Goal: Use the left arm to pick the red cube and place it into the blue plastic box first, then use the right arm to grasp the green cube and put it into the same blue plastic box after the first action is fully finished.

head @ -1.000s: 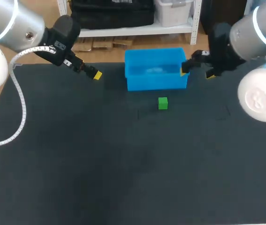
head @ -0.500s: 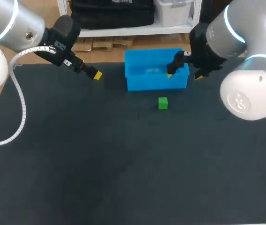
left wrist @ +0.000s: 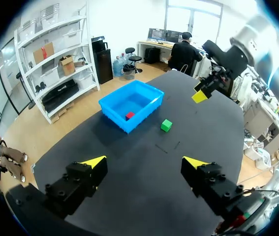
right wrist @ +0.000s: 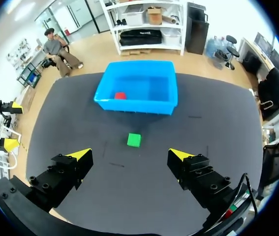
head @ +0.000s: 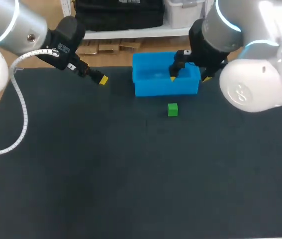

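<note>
Red cube (right wrist: 120,95) inside blue box (head: 165,88). Green cube (head: 172,109) on counter (head: 131,174), box's 6 o'clock. Left pincer (left wrist: 144,162), right pincer (right wrist: 130,154) wide open, holding nothing.

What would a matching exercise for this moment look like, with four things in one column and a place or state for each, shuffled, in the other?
Things:
1. red cube
2. green cube
3. left gripper
4. right gripper

Places or states:
a. on the table, in front of the box
b. fingers open, by the box's right end in the head view
c. inside the box
d. fingers open, off to the box's left in the head view

Pairs: 1-c, 2-a, 3-d, 4-b
</note>
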Motion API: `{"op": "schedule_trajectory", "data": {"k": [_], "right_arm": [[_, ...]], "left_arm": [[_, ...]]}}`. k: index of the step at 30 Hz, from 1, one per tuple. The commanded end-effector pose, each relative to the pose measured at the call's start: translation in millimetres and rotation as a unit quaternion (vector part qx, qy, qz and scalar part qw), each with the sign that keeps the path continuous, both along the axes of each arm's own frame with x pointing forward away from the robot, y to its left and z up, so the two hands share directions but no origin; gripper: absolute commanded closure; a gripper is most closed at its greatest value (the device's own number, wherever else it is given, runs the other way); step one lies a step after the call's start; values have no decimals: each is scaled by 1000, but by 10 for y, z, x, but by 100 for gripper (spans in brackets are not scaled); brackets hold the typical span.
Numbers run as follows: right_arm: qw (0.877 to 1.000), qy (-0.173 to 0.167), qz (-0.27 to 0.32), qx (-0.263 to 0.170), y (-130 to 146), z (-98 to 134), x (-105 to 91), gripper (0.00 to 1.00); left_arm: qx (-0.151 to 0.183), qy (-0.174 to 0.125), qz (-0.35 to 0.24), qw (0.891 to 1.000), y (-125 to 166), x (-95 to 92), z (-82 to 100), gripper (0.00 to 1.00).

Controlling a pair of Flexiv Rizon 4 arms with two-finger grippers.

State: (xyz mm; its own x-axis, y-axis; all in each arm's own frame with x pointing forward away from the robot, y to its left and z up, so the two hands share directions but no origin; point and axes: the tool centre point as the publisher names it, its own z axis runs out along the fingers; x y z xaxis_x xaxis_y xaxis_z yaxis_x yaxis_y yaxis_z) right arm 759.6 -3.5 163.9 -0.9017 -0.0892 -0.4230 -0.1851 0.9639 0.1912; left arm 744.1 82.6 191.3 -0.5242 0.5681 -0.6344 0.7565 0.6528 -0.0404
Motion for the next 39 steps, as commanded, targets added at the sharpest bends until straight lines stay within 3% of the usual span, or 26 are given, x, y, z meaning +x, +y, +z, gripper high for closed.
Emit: {"op": "schedule_trajectory", "data": {"k": [1, 39], "right_arm": [[1000, 15, 0, -11, 64, 37, 68, 0], [989, 124, 6, -83, 280, -167, 273, 0]], "left_arm": [[-2, -1, -2, 1000, 12, -4, -6, 0], [-2, -1, -2, 1000, 12, -4, -6, 0]]}}
